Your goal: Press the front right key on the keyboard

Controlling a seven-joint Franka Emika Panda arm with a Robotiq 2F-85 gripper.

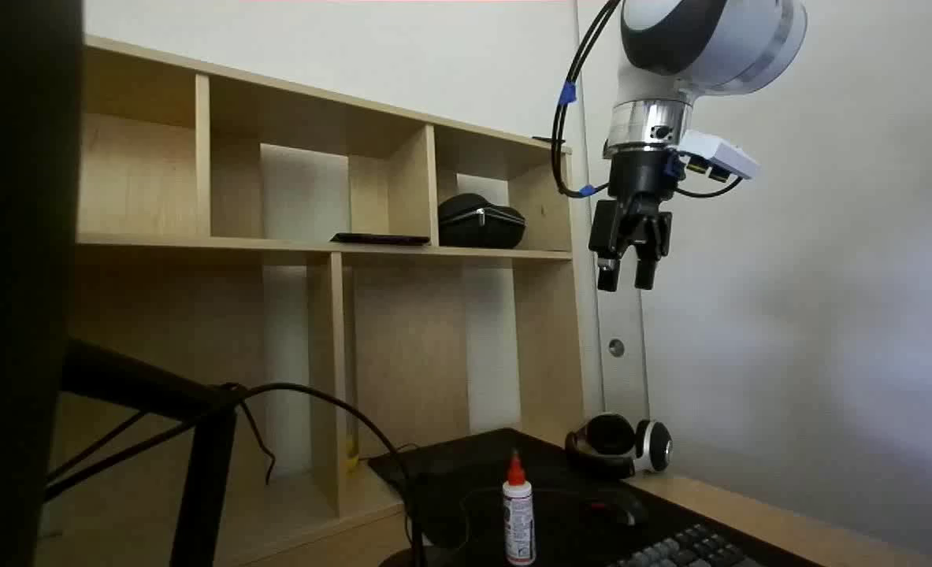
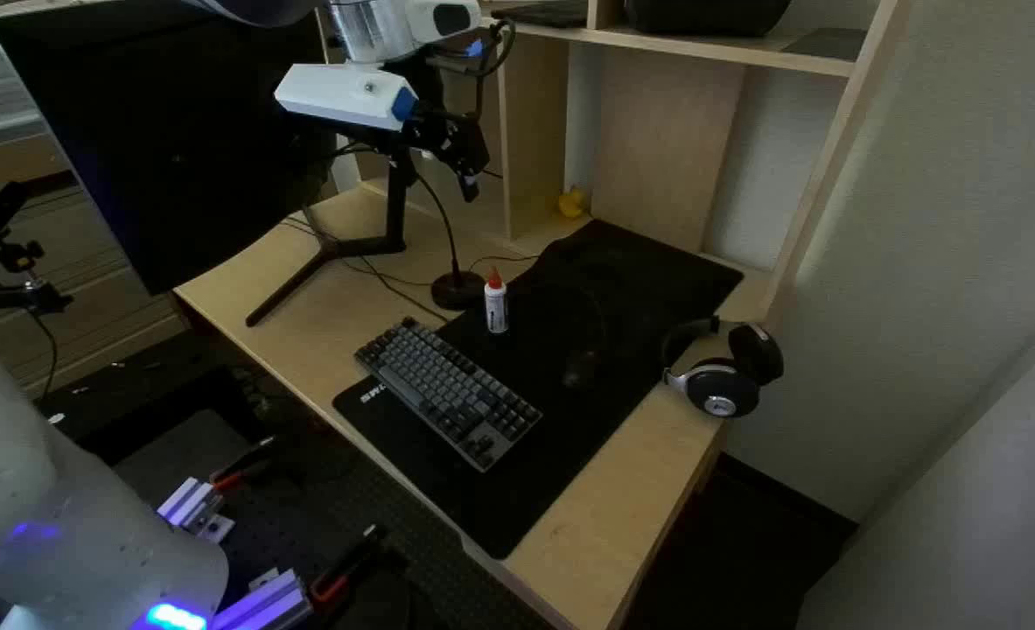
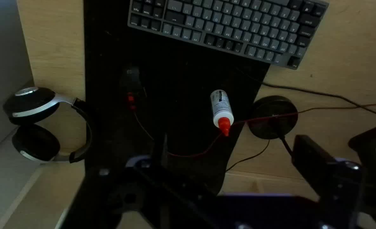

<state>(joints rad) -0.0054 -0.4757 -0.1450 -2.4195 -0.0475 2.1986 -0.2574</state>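
The claw point(image 1: 626, 281) is spread wide with nothing in it, and the keyboard point(image 2: 447, 390) lies well below it, over toward the robot's base point(image 2: 88, 525)

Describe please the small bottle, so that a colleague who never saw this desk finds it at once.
Find the wooden desk with the shelf unit; a large black mat covers part of it. On that mat, between the keyboard and the shelf unit, near a round black base, stands the bottle. It is white with a pointed red cap, while both neighbours are dark.
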